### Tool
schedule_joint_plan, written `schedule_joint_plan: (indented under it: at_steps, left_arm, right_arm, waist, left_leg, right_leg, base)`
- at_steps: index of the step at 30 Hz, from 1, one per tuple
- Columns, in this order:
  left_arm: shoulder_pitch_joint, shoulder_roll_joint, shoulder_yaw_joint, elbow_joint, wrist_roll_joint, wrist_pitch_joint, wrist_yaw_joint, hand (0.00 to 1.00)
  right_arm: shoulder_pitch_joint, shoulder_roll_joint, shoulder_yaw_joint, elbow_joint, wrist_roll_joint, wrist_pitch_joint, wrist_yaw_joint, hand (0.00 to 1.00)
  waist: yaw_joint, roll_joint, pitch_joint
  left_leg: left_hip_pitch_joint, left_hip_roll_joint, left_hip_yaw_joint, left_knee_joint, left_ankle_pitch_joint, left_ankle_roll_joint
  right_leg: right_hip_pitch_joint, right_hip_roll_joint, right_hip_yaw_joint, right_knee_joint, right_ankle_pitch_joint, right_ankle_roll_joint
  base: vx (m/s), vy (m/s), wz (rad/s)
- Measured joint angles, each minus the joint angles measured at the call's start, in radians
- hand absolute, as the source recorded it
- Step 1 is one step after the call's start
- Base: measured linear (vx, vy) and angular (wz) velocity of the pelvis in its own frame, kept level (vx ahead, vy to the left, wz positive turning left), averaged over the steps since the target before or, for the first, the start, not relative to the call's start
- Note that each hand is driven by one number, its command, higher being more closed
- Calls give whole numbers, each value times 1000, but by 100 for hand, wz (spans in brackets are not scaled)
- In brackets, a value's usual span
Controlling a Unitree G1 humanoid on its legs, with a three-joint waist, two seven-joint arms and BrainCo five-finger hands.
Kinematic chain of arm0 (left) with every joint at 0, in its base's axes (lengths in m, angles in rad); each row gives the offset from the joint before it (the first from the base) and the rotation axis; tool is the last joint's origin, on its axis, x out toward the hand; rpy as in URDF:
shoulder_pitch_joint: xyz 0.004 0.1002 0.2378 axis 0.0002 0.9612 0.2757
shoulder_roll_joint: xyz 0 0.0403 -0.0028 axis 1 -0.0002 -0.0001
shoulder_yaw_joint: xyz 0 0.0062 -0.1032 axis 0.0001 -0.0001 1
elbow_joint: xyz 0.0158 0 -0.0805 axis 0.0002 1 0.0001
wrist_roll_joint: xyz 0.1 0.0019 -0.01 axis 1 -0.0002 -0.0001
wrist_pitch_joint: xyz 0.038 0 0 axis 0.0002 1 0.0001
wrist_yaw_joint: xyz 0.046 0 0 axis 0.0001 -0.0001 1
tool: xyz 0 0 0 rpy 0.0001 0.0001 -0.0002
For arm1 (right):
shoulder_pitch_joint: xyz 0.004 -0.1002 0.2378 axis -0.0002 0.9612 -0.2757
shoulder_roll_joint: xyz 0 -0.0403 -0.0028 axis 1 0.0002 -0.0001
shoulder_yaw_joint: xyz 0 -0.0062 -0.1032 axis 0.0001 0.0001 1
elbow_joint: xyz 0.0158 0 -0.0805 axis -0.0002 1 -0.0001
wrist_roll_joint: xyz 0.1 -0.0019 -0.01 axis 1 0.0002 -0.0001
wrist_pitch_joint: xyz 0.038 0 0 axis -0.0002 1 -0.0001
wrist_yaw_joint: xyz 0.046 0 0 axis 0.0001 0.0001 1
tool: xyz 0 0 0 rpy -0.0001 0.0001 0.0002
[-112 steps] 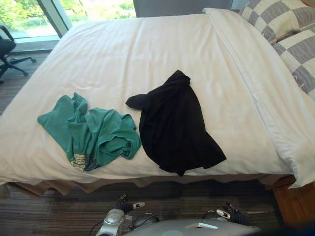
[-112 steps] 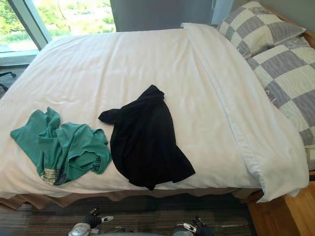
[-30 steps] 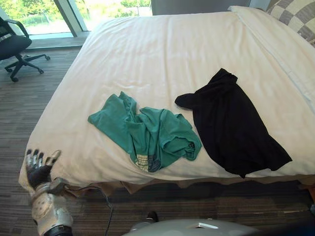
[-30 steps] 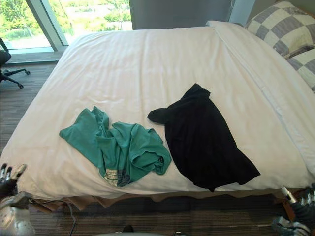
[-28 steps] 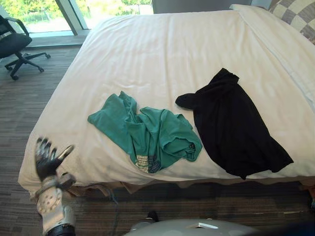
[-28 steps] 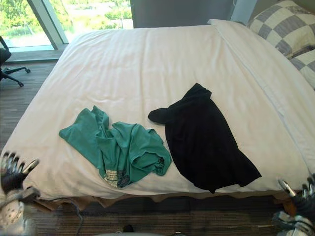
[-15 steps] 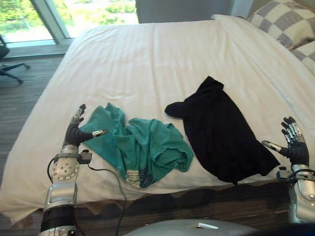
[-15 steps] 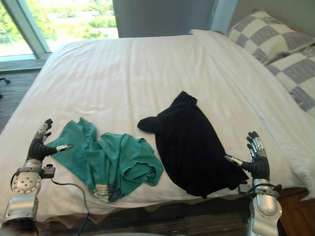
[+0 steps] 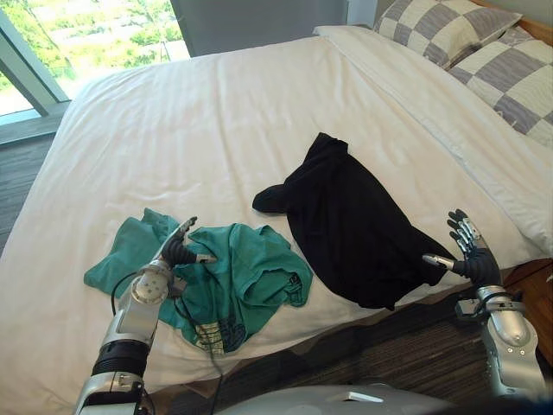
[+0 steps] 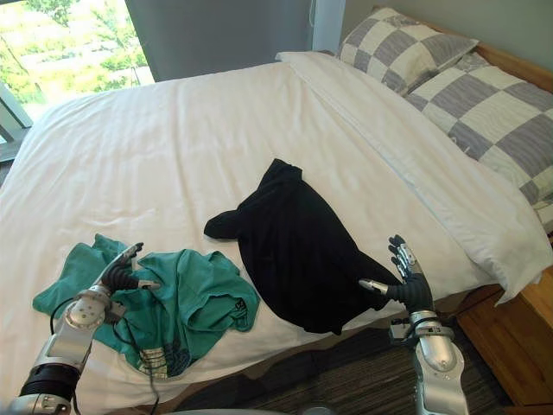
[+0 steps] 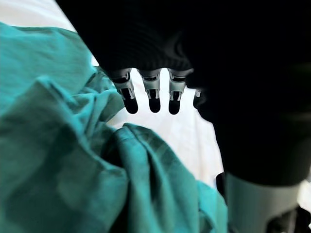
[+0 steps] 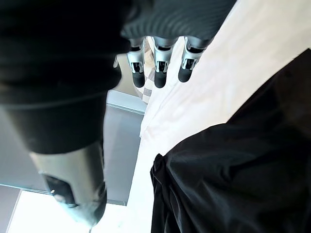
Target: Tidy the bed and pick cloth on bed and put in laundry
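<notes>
A crumpled green garment lies near the front left of the white bed. My left hand hovers over it with fingers straight, open; its wrist view has the fingers just above the green cloth. A black garment is spread to the right of the green one, reaching the bed's front edge. My right hand is open beside the black garment's front corner, fingers spread and apart from the cloth. The right wrist view looks across the black cloth.
Two grey-and-white checked pillows lie at the head of the bed on the right. A folded-back white duvet edge runs along the right side. A wooden bed frame shows at the lower right. A window lies beyond the bed's far left.
The camera has swung, showing more of the pillows. My left hand has moved right from beside the green garment to over it. My right hand stays by the black garment's corner.
</notes>
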Motion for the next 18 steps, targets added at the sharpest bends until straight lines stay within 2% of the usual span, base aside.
schedule_joint_plan:
  at_steps: [4, 8, 11, 13, 14, 15, 17, 18]
  left_arm:
    - [41, -19, -45, 0, 42, 59, -23, 0]
    - [73, -58, -56, 0, 94, 92, -31, 0]
    - [97, -88, -85, 2, 135, 118, -2, 0]
    - [76, -104, -120, 27, 170, 137, 41, 0]
    - [34, -127, -126, 63, 173, 145, 85, 100]
    - [30, -129, -127, 67, 173, 147, 91, 100]
    - [-20, -156, -160, 102, 214, 166, 202, 100]
    - [-27, -158, -161, 102, 217, 167, 222, 100]
  right_arm:
    - [33, 29, 11, 1, -1, 2, 10, 0]
    - [61, 35, 24, -4, -1, 4, 17, 0]
    - [74, 38, 57, -67, 0, 13, 18, 0]
    - [63, 34, 57, -129, 1, 9, 11, 0]
    - [39, 33, 57, -147, 2, 6, -1, 0]
    - [34, 33, 58, -147, 2, 5, -2, 0]
    - [-38, 19, 67, -146, 2, 3, -30, 0]
    - [-54, 14, 68, -145, 2, 2, -35, 0]
  waist:
    - [-7, 1, 0]
    - [-14, 12, -5]
    - [1, 18, -4]
    - [-2, 25, 3]
    - [-3, 30, 19]
    - [-3, 30, 21]
    - [-2, 38, 50]
    - [-2, 39, 60]
  left_leg:
    - [11, 0, 1, -4, -1, -1]
    - [10, -2, 1, -30, -6, -4]
    - [-11, -2, 31, -35, -12, -5]
    - [-69, -16, 31, -27, -8, 5]
    - [-110, -25, 46, -19, -3, 13]
    - [-115, -26, 46, -17, -3, 14]
    - [-190, -33, 49, 3, 0, 18]
    - [-199, -33, 49, 7, 1, 19]
  right_leg:
    - [2, 0, 0, 5, 11, 2]
    - [-5, 5, 5, 3, 17, 8]
    - [-61, 8, 42, 35, 22, 14]
    - [-132, -5, 51, 72, 22, 19]
    - [-183, -12, 58, 95, 24, 23]
    - [-190, -14, 58, 99, 24, 23]
    - [-274, -24, 61, 133, 27, 29]
    - [-284, -24, 63, 138, 27, 30]
  base:
    - [-78, -9, -5]
    - [-124, -3, 0]
    - [-128, -2, -28]
    - [-148, -19, -6]
    - [-99, -5, -2]
    - [-117, -1, -5]
    - [-105, -16, -2]
    - [-54, -37, -2]
